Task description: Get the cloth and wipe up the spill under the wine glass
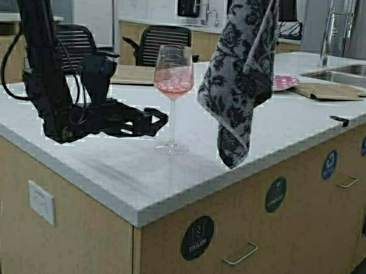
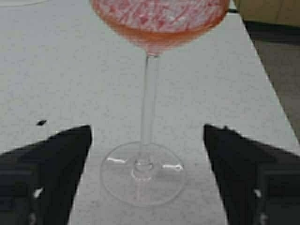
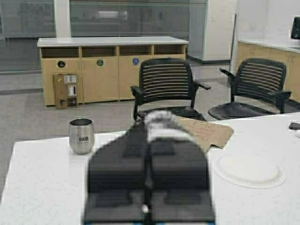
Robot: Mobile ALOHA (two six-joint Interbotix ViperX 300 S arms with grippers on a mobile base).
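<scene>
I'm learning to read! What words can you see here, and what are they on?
"TRASH": round dark sticker on the counter front.
"BAIR": steel tumbler.
Green sticker: has a word, too blurred to read.
Blue stickers: too small to read.
Labels on the cardboard box and far cabinet stickers: too small to read.

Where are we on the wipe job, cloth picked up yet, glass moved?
Done: the cloth hangs lifted above the counter, pinched in the shut right gripper. In hand: the left gripper sits open on either side of the wine glass stem, not closed. Left: grip and lift the glass, then wipe beneath its foot.
</scene>
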